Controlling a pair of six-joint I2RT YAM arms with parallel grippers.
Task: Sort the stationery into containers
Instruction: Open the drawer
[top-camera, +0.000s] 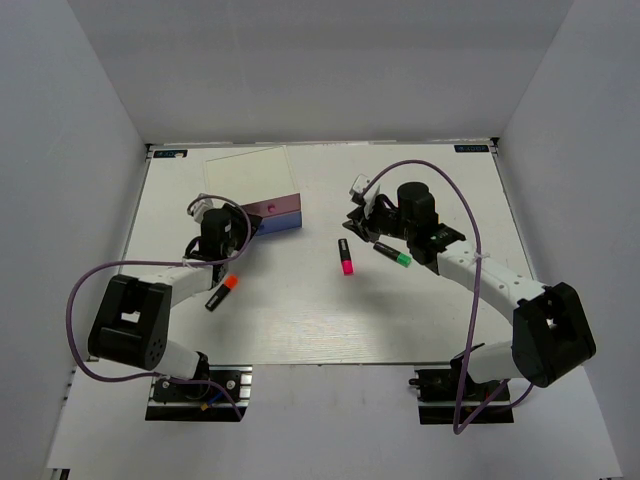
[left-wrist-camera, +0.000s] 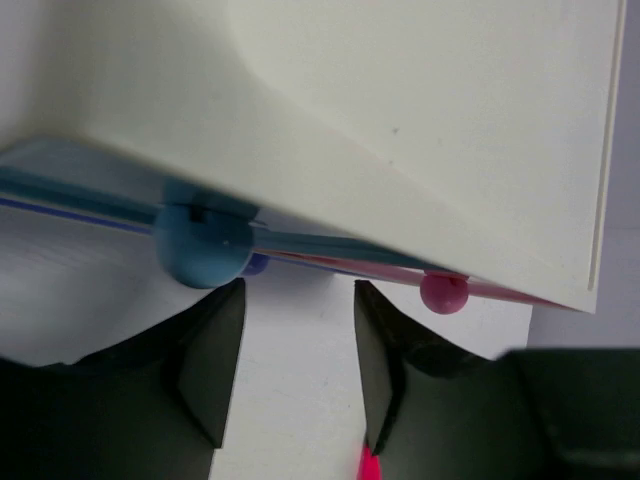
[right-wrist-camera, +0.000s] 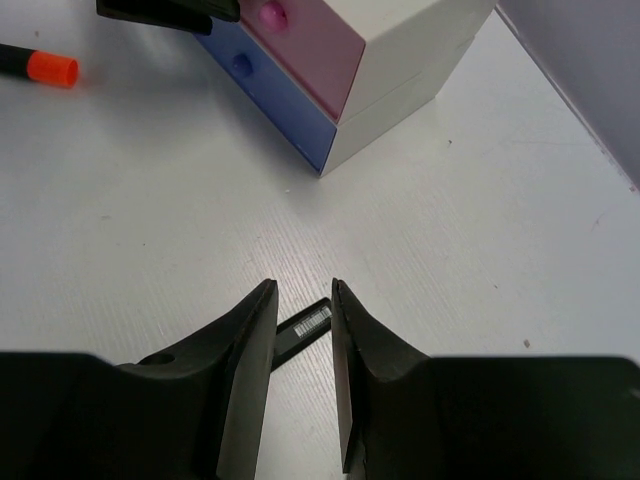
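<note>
The white-topped box (top-camera: 245, 180) stands at the back left, its pink and purple drawer fronts (top-camera: 278, 209) facing the near side. My left gripper (top-camera: 236, 224) is open at those fronts. In the left wrist view its gap (left-wrist-camera: 298, 305) sits just below the light blue knob (left-wrist-camera: 203, 252) and the pink knob (left-wrist-camera: 443, 292), touching neither. The orange-capped highlighter (top-camera: 222, 292) lies near the left arm. The pink-capped (top-camera: 345, 257) and green-capped (top-camera: 393, 255) highlighters lie at centre. My right gripper (right-wrist-camera: 300, 300) is part open high over a black highlighter barrel (right-wrist-camera: 305, 328). No erasers show.
White walls enclose the table on the left, back and right. The right arm's purple cable (top-camera: 440, 180) arcs over the right half. In the right wrist view the box (right-wrist-camera: 400, 50) stands ahead, with the orange-capped highlighter (right-wrist-camera: 40, 65) at far left.
</note>
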